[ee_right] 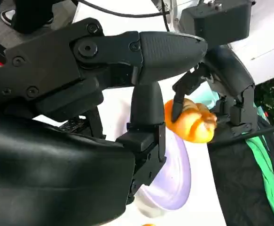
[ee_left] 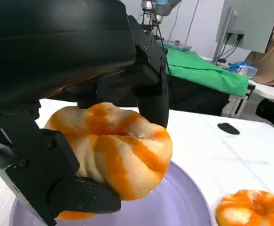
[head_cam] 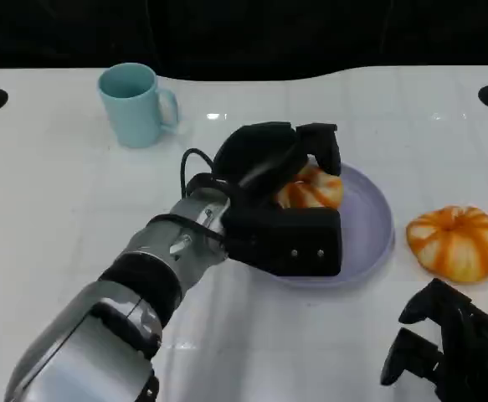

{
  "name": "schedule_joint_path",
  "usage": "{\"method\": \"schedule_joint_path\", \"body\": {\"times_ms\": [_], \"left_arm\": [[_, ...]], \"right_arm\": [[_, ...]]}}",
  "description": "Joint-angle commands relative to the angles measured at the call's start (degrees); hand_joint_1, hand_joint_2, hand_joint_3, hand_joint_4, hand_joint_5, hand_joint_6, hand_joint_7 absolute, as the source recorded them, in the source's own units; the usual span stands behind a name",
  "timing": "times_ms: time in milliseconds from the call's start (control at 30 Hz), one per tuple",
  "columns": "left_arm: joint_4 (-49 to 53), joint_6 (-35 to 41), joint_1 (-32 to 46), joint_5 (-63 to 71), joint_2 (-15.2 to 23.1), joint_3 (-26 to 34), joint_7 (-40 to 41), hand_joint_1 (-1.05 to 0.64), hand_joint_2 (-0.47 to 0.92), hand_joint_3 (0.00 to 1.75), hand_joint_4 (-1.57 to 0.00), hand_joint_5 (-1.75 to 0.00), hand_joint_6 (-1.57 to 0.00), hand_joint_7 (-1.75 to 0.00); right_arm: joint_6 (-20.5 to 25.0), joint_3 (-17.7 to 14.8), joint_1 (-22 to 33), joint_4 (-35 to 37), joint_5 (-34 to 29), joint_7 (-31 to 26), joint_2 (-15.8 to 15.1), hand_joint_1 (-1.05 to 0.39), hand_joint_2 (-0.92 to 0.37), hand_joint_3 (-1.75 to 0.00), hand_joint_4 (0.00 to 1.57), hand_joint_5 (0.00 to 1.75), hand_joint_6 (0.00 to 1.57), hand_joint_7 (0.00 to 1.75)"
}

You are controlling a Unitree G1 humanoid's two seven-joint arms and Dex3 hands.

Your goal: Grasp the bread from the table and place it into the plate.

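Left hand [head_cam: 287, 219] over the plate [head_cam: 369, 230], fingers wrapped round a bun [head_cam: 312, 189]. Right hand [head_cam: 449, 345] raised near another bun [head_cam: 455, 241], maybe loosely curled, hard to tell.

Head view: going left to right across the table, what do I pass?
Cup → left hand holding a bread over the plate → second bread on the table, with the right hand nearer the camera.

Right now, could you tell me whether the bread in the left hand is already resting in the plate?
Not yet: the left hand grips the bread above the plate.
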Motion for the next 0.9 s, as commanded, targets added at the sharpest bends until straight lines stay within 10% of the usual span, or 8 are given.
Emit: {"method": "schedule_joint_path", "body": {"times_ms": [33, 233, 900], "left_arm": [[-0.1, 1.2, -1.9, 0.1, 0.7, -0.9, -4.1, -0.32, 0.91, 0.27, -0.53, -1.35, -0.64, -0.17], [-0.8, 2.7, -2.5, 0.2, 1.3, -2.1, -9.1, -0.61, 0.92, 0.41, -0.21, -0.38, -0.30, 0.00], [-4.9, 4.7, -1.8, -1.1, 3.6, -2.0, -17.2, -1.02, 0.92, 0.59, -0.02, -0.06, -0.08, -0.01]], "right_arm": [[-0.6, -0.2, 0.2, -0.3, 0.2, 0.2, -0.4, -0.52, -0.92, -0.43, 0.63, 1.75, 0.41, 1.70], [0.1, -0.3, 0.3, -0.7, 0.4, -0.4, -0.3, -0.51, -0.92, -0.42, 0.63, 1.75, 0.41, 1.70], [-0.7, -0.4, 0.2, -0.3, 0.2, 0.1, -0.4, -0.52, -0.92, -0.43, 0.64, 1.75, 0.42, 1.70]]}}
